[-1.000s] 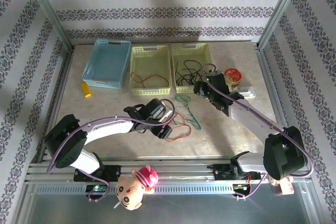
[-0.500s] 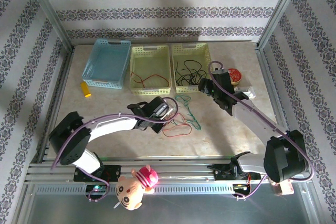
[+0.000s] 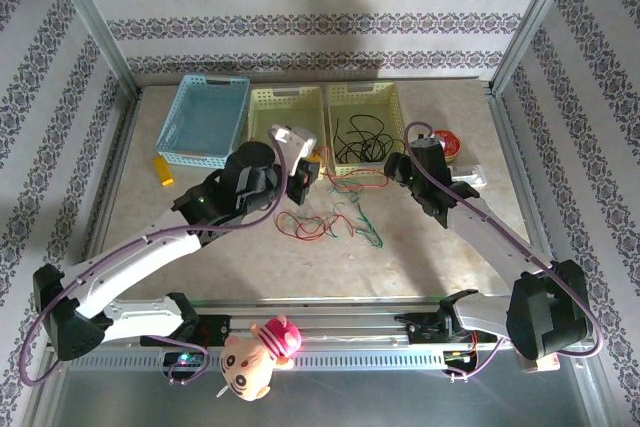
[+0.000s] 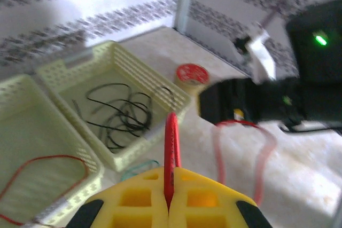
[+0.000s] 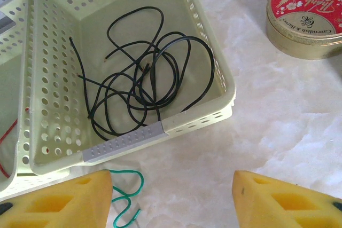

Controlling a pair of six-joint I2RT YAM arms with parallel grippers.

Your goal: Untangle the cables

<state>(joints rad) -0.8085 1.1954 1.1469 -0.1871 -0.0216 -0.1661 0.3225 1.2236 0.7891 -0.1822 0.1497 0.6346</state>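
Cables (image 5: 145,78), thin and black, coil loosely in a perforated plastic basket (image 5: 51,89).

Black cable (image 5: 144,86) lay coiled in the right basket (image 5: 203,118), red cable (image 4: 171,148) stood pinched in the left tool (image 4: 169,198), and green cable (image 5: 126,196) sprawled on the worktop (image 5: 278,110).

Cannot trace the blurred red cable (image 4: 171,137) past the closed jaws of the left gripper (image 4: 169,177), nor resolve the smeared dark arm (image 4: 256,102) ahead, nor follow the green cable (image 5: 127,193), cut by the bottom edge between the right gripper's (image 5: 173,198) spread jaws.
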